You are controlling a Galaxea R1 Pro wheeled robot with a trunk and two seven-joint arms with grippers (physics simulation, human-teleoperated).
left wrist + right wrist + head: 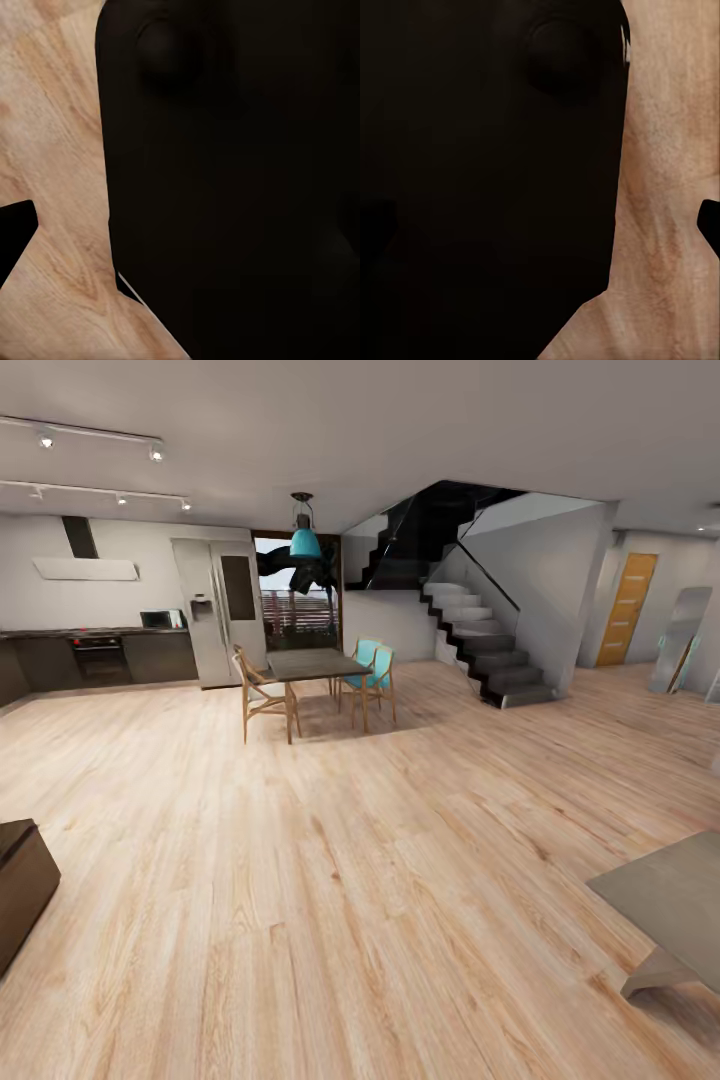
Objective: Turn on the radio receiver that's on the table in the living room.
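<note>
The table [672, 900], a flat grey slab corner, meets grainy wood floor [330, 880]; grippers' state cannot be told.

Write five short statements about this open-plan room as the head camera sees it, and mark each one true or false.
1. A teal pendant lamp hangs above the dining table. True.
2. The staircase stands left of the dining table. False: it rises to its right.
3. The floor is grey tile. False: it is light wood planks.
4. An orange door shows at far right. True.
5. All the dining chairs are teal. False: one wooden chair stands at the left; the teal chairs are at the right.
</note>
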